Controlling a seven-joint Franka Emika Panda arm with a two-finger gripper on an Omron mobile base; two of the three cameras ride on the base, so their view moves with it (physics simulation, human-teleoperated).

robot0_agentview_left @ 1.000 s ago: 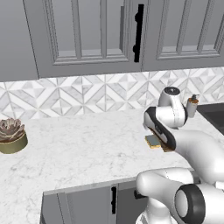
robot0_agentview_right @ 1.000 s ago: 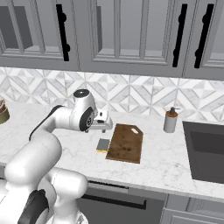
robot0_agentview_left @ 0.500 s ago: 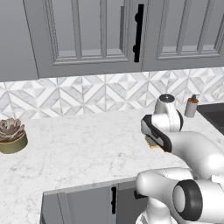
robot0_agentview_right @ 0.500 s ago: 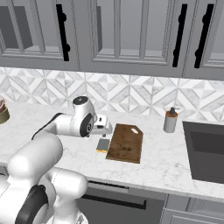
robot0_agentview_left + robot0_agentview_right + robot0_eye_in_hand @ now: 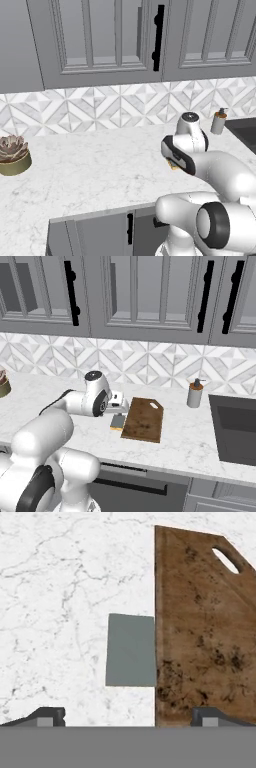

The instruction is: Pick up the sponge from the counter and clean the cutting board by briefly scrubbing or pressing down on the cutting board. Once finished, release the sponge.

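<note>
Your tool (image 5: 128,716) hangs above the sponge (image 5: 131,650), fingers spread wide and empty so they can straddle it. The sponge lies flat on the tabletop (image 5: 60,587), its edge touching the board (image 5: 200,637), so one finger would land over wood.

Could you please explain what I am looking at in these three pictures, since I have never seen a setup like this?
This is a rendered kitchen with a white robot arm on a driving base. Two pictures come from cameras on the base, behind the arm to its left and right; the third looks along the gripper itself. On the marble counter lie a brown cutting board and, against its edge, a small grey-green sponge. A soap bottle stands near the sink, a potted plant far off. The fingers are spread wide above the sponge, holding nothing.
</note>
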